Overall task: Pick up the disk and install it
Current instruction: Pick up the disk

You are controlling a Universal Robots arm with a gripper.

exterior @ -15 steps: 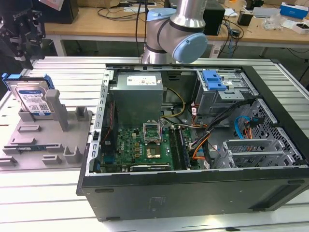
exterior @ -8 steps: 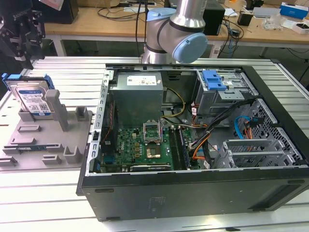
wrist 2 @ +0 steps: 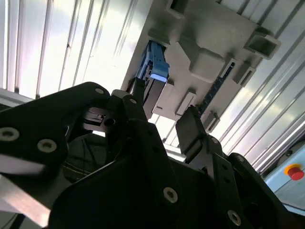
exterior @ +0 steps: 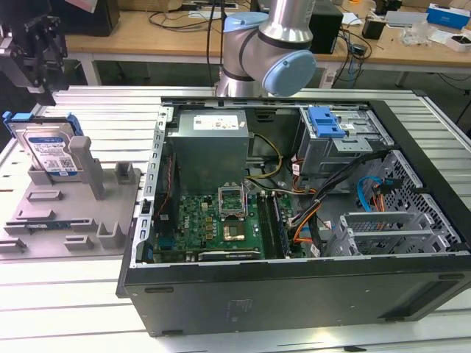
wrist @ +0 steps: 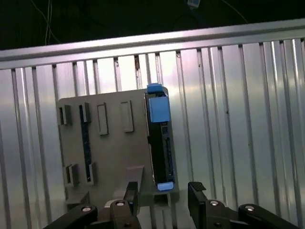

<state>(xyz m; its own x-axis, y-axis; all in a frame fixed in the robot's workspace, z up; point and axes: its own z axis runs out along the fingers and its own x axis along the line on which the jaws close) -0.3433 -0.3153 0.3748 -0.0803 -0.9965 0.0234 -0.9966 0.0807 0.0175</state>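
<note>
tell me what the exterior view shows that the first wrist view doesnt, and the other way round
The exterior view adds the open computer case, its motherboard, the arm and the disk seen from its labelled face. The first wrist view adds a look down on the disk's thin edge, with the gripper open over it. Both share the disk standing upright in the gray holder on the ribbed table, gripper above.
</note>
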